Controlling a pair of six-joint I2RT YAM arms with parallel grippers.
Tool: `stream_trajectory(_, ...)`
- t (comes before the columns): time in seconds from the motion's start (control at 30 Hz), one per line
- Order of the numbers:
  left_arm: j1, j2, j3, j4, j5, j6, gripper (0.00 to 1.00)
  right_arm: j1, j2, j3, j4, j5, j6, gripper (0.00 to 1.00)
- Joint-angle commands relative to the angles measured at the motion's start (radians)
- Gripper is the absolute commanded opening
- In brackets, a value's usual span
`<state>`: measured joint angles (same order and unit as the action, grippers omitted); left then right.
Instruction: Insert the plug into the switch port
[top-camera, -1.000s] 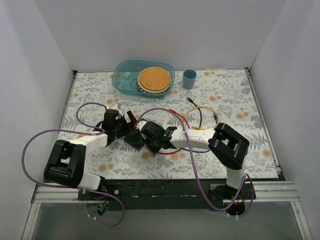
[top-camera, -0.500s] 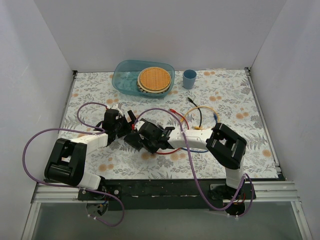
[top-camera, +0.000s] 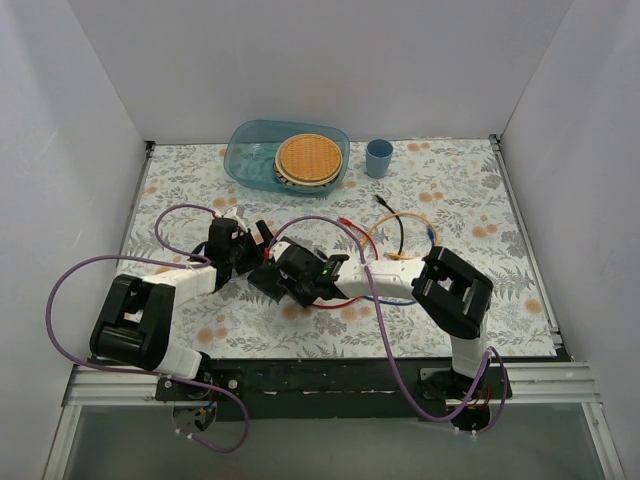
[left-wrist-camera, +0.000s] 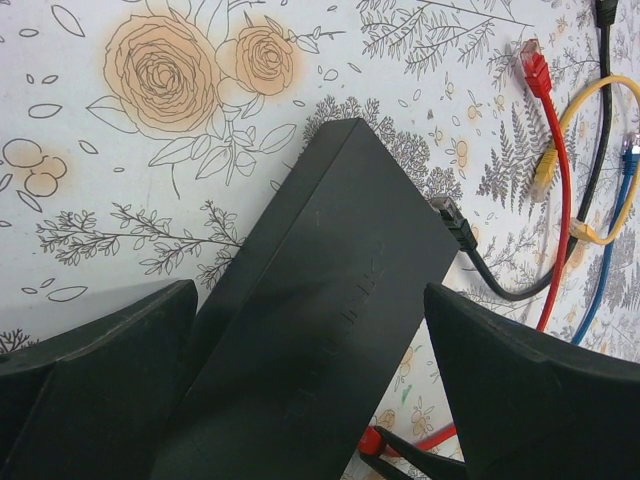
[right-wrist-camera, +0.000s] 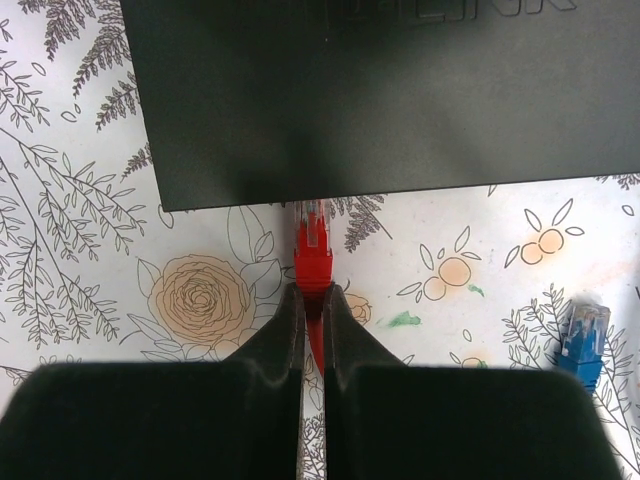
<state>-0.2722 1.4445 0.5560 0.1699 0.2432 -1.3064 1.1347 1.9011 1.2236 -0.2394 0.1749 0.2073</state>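
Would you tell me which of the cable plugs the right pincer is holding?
The red plug, clamped in the right pincer with its tip at the switch edge; the blue plug lies free.

The flat desk (top-camera: 470, 200) was white, printed with grey ferns and leaf sprigs and pale orange roses. The flat rectangular switch box (right-wrist-camera: 380, 90) was matte black with faint lettering in the same black. The small plastic plug (right-wrist-camera: 312, 262) was red with a clear tip, another small plug (right-wrist-camera: 583, 335) was blue with a clear tip, one thin cable (left-wrist-camera: 547, 168) was yellow and another thin cable (left-wrist-camera: 462, 235) black. The translucent plastic tub (top-camera: 250, 160) was teal, the round woven mat (top-camera: 308, 157) tan-orange, the small cup (top-camera: 378, 157) blue, the looping hoses (top-camera: 47, 315) purple, and the two robot arms (top-camera: 390, 282) white with black joints.
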Motion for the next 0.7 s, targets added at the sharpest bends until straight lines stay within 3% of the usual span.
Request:
stream_trajectory(0.0,-0.001,0.022,-0.024,-0.024,0.011,-0.002,0.98,0.010,-0.016,0.034,0.032,0.000,0.015,0.01)
stream_trajectory(0.67,-0.001,0.039,-0.033,-0.003,0.047,-0.001,0.98,0.013,-0.053,-0.024,0.138,0.087,0.058,0.01)
